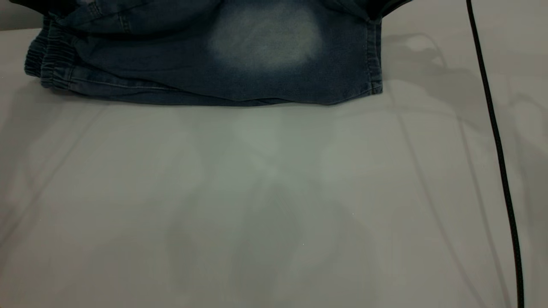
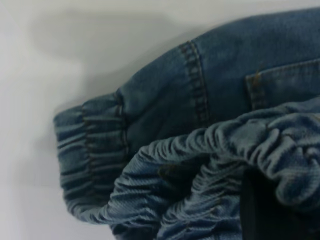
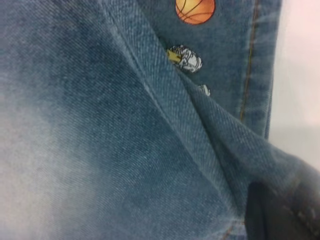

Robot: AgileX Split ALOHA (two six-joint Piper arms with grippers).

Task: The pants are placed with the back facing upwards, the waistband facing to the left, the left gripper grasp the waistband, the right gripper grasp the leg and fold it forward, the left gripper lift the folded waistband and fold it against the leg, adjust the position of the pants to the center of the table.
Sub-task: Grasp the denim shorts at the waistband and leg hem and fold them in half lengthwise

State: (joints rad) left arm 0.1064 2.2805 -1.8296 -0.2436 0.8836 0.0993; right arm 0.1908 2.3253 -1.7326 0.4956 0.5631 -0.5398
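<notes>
The pants (image 1: 205,64) lie at the far edge of the table (image 1: 274,205) in the exterior view, already folded lengthwise, with the leg (image 1: 265,40) and its pale oval on top. The waistband (image 1: 47,62) is at the pants' left end and the stitched hem at their right. A black cable (image 1: 498,154) crosses the table to the right of the pants, well clear of the hem.

In the left wrist view a dark finger (image 2: 265,210) of the left gripper shows against a lifted, bunched part of the waistband (image 2: 210,165), with denim draped over it; it seems to be clamped on the band, though the other finger is hidden. A lower layer of the waistband lies flat on the table beside it.

In the right wrist view a dark finger (image 3: 280,215) of the right gripper sits at a raised fold of the leg (image 3: 100,130), with the basketball print (image 3: 195,10) just beyond the fold. I cannot tell whether this gripper is closed.
</notes>
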